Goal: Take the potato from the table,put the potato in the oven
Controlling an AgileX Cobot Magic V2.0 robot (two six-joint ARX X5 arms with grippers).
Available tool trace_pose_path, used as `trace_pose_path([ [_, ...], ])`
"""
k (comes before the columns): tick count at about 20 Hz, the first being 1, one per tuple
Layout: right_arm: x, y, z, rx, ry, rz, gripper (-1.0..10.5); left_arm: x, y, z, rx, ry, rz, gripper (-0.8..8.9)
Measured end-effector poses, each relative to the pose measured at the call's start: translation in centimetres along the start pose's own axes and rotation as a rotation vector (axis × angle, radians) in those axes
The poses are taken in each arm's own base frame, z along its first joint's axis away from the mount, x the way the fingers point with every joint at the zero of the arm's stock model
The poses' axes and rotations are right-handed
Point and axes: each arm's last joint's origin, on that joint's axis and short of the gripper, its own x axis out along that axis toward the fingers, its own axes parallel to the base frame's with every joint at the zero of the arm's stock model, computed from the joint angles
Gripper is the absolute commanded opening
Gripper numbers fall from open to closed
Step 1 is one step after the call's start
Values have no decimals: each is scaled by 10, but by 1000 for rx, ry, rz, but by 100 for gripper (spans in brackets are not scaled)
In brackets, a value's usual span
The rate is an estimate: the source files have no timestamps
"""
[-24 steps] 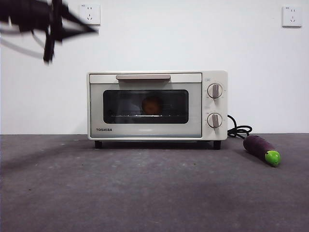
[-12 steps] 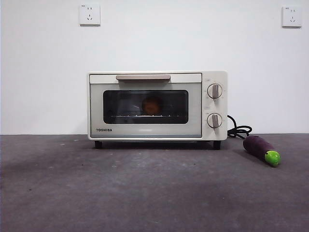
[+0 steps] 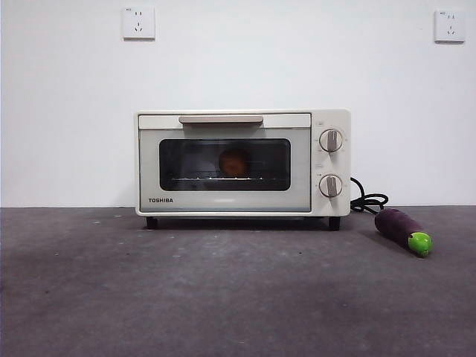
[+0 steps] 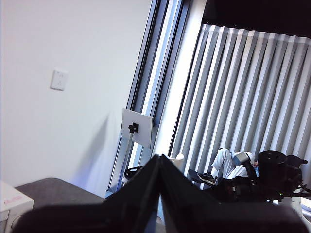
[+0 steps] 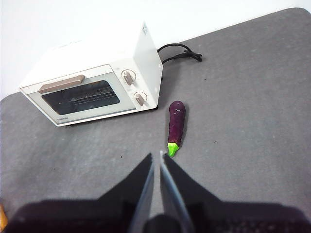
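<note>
The oven [image 3: 242,162] stands on the table [image 3: 223,297] against the wall with its door closed. Behind the dark glass the orange-brown potato [image 3: 234,162] rests on the rack. Neither arm shows in the front view. My left gripper [image 4: 159,157] is shut on nothing and raised high, facing the wall and a window, with only a corner of the oven [image 4: 9,204] below it. Also shut and empty, my right gripper [image 5: 156,156] hangs well above the table [image 5: 252,97], in front of the oven [image 5: 92,82]; the potato does not show in this view.
A purple eggplant [image 3: 401,229] with a green tip lies on the table right of the oven, near its black cord [image 3: 368,201]. The right gripper hangs well above and back from the eggplant [image 5: 176,121]. Wall sockets [image 3: 138,22] sit high on the white wall.
A blurred dark arm at the front view's top left corner a second ago has gone up and out of the picture. The oven, potato and eggplant have not moved.
</note>
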Motion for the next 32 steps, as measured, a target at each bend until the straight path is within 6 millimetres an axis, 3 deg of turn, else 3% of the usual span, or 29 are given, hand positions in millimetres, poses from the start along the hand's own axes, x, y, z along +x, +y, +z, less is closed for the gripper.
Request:
trace_pose_path([
  [7, 0, 0, 0, 0, 0, 0, 32, 3, 7, -4, 140, 35, 29, -4],
  [10, 0, 0, 0, 0, 0, 0, 32, 5, 22, -18, 183, 137, 158, -4],
  [14, 0, 0, 0, 0, 0, 0, 32, -6, 52, -51, 181, 415, 640, -4],
  [16, 0, 0, 0, 0, 0, 0, 32, -19, 65, -74, 192, 569, 912, -4],
  [18, 0, 0, 0, 0, 0, 0, 32, -35, 73, -96, 255, 614, 1180, -4],
  [21, 0, 0, 0, 0, 0, 0, 32, -56, 70, -110, 368, 341, 1484, -4],
  [24, 0, 0, 0, 0, 0, 0, 32, -75, 65, -127, 366, -3, 1624, -4],
  [26, 0, 0, 0, 0, 0, 0, 32, -81, 70, -145, 325, -104, 1587, -4],
  [30, 0, 0, 0, 0, 0, 0, 32, -88, 88, -186, 225, -118, 1520, -4],
  [32, 0, 0, 0, 0, 0, 0, 32, -88, 94, -201, 174, -135, 1407, -4],
])
